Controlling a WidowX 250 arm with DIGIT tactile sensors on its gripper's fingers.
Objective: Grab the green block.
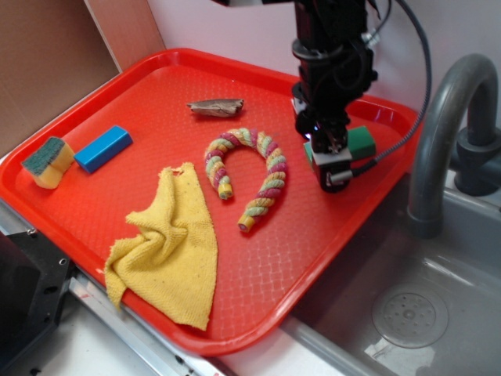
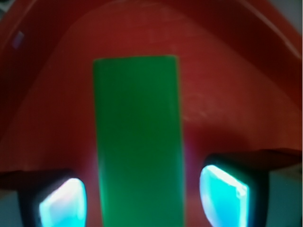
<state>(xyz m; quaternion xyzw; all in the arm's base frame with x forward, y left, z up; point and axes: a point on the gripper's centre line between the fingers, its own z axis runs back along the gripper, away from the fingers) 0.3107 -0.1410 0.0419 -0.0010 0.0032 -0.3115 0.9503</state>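
In the exterior view, a red tray (image 1: 258, 290) is seen lying beside a grey sink (image 1: 438, 313) with a curved grey faucet (image 1: 438, 133). The hand (image 1: 329, 153) is lowered at the tray's far right part, directly over the green block (image 1: 362, 142), of which only a part is shown to the right of the black arm. The block is found on the tray surface near the right rim, well apart from the other items. A striped rope toy (image 1: 254, 172), bent into a horseshoe, is laid near the tray's middle, just left of the hand. A crumpled yellow cloth (image 1: 172, 251) is spread toward the front left. A blue block (image 1: 103, 148) and a yellow sponge with a dark green top (image 1: 48, 162) are placed close together near the left rim. A small brown scrap (image 1: 215, 107) is seen toward the far side.

In the wrist view, the green block (image 2: 138, 142) is shown as a long bar running away from the camera over the red tray (image 2: 236, 104). The fingertips (image 2: 222, 194) are spread, one on either side of the bar's near end, with a narrow gap of red left between each pad and the block; nothing is pinched.
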